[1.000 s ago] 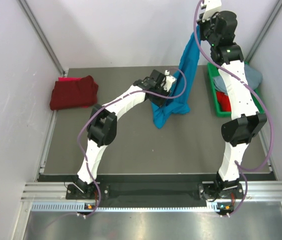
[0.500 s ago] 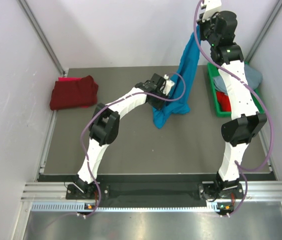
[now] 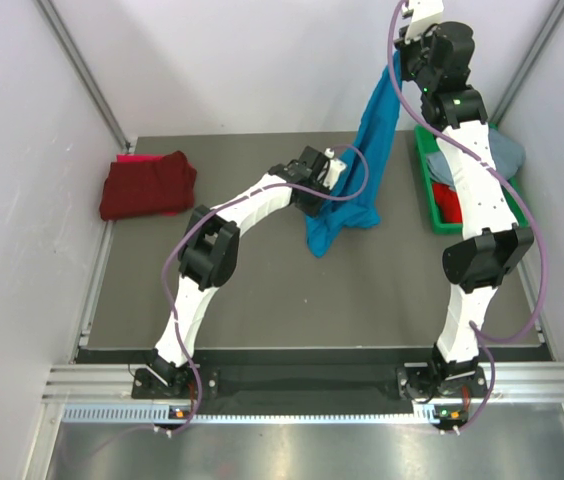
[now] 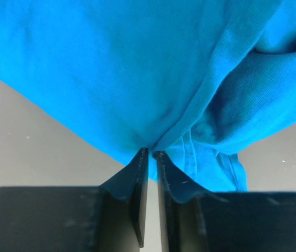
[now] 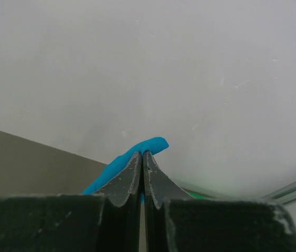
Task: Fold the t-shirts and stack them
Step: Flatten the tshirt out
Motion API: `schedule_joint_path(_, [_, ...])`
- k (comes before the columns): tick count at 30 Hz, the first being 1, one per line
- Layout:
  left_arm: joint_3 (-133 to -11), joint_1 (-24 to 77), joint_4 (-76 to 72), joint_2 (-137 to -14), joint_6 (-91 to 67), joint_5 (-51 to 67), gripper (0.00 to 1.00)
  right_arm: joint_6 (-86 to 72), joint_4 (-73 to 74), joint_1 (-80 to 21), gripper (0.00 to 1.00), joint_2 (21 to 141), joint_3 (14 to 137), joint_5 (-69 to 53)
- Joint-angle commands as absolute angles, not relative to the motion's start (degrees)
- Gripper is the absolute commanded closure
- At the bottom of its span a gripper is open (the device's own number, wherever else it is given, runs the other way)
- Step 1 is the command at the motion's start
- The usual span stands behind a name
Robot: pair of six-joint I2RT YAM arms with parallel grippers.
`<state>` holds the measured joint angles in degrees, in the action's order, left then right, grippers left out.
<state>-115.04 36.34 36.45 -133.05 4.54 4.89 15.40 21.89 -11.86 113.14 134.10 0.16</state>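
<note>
Bright turquoise-blue cloth t-shirt (image 3: 374, 140) hangs just left of the green plastic bin (image 3: 424, 175). I see my right gripper (image 5: 141, 155) clamped on its top and my left gripper (image 4: 150, 153), jaws nearly together, pinching a lower fold.

Grey table (image 3: 262, 290), matte. Green bin (image 3: 426, 185) on right rear corner, long side along table's right edge. White walls (image 3: 212, 60) on three sides. Metal rail (image 3: 312, 382) along near edge.
</note>
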Motion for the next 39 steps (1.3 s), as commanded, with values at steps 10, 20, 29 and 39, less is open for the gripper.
schedule_joint_path(10, [-117.2,35.0,36.1,-129.3,5.6,3.7,1.00,15.8,18.5,-12.4,1.00,112.9,137.4,1.1])
schedule_joint_path(20, [-114.6,28.7,38.4,-115.0,11.9,-2.9,1.00,16.2,18.8,-12.5,1.00,108.4,134.2,1.0])
schedule_joint_path(29, [-121.2,27.3,46.7,-106.4,16.3,-2.6,1.00,15.3,20.2,-12.5,1.00,99.0,127.1,0.3])
schedule_joint_path(39, [-114.2,27.6,51.1,-89.1,24.3,2.3,1.00,11.9,23.1,-12.4,1.00,82.7,118.2,-6.0])
